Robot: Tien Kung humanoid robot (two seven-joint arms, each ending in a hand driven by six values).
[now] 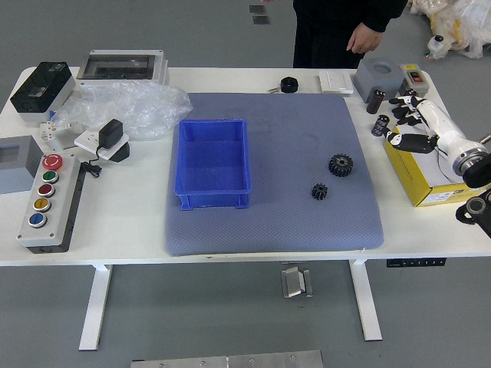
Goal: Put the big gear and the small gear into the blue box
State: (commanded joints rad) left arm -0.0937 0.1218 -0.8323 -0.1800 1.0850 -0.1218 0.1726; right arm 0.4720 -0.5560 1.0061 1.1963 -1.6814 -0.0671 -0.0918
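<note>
My right hand [431, 123] was over the yellow box [410, 179], fingers spread, nothing in them. Big gear [341, 164] sat on the mat [276, 226], right of the blue box [213, 200]; small gear [319, 191] lay near it, closer to me. Across the table, a person's hand [364, 38] hung empty beside dark clothing.

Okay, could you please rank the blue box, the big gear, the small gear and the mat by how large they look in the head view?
1. mat
2. blue box
3. big gear
4. small gear
</note>
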